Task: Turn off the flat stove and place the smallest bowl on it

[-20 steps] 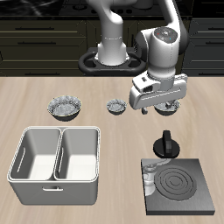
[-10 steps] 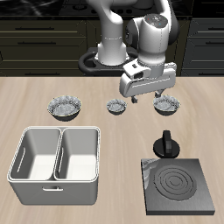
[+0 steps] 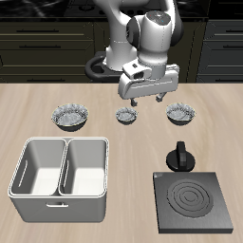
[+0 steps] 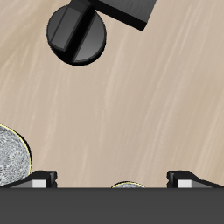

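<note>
The flat stove (image 3: 195, 201) lies near the table's front edge with dull grey burner rings, and its black knob (image 3: 180, 157) sits at its back edge. The smallest bowl (image 3: 126, 116), silvery with a fluted rim, stands mid-table between two larger bowls. My gripper (image 3: 145, 101) hangs open above the table, just behind the smallest bowl and slightly to one side, holding nothing. In the wrist view, only the edge of that bowl's rim (image 4: 129, 185) peeks out between the spread fingertips (image 4: 39, 179) of the gripper (image 4: 112, 181).
Larger fluted bowls stand on either side, one (image 3: 70, 116) and the other (image 3: 181, 114), the latter also in the wrist view (image 4: 10, 157). A grey two-compartment bin (image 3: 59, 168) sits near the front edge. The robot's base (image 4: 79, 31) is behind.
The gripper has travelled from near the bowl behind the stove's knob across the table to a spot just behind the smallest bowl. Bowls and stove have stayed put.
</note>
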You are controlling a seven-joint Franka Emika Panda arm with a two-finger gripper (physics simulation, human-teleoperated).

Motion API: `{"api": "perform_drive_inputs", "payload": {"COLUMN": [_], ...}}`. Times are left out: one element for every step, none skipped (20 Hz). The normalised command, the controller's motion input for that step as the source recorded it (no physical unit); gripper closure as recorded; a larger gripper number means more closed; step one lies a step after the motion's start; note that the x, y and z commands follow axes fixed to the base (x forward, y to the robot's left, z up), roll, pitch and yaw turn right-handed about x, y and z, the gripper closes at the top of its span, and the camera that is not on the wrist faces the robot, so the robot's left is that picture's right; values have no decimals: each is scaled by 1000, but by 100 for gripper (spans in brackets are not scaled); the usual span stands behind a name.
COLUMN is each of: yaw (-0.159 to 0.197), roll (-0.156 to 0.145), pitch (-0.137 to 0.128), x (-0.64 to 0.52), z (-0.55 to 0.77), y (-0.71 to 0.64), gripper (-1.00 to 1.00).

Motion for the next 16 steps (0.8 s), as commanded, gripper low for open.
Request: {"api": "perform_drive_inputs", "payload": {"yaw": [-6, -18, 4, 59, -45, 11, -49, -68, 19, -16, -64, -18, 2, 3, -3, -18], "roll": [10, -5, -12, -11, 3, -16, -2, -5, 55, -38, 42, 24, 22, 29, -11, -4], "pitch": [-4, -1, -6, -68, 49, -11, -16, 22, -61, -48, -8, -42, -14, 14, -40, -29], "x": [-231, -90, -216, -152, -239, -50, -404, -120, -136, -164, -26, -177, -81, -17, -111, -251], "z": [-28, -29, -35, -13, -127, -44, -197, -66, -8, 3, -25, -8, -77, -50, 15, -14], "y": [-251, -73, -229, -146, -348, -69, -758, -280, -124, -368, -94, -245, -121, -27, -238, -596], "gripper": [-100, -100, -100, -100, -100, -100, -100, -100, -100, -100, -100, -100, -100, -100, -100, -100]}}
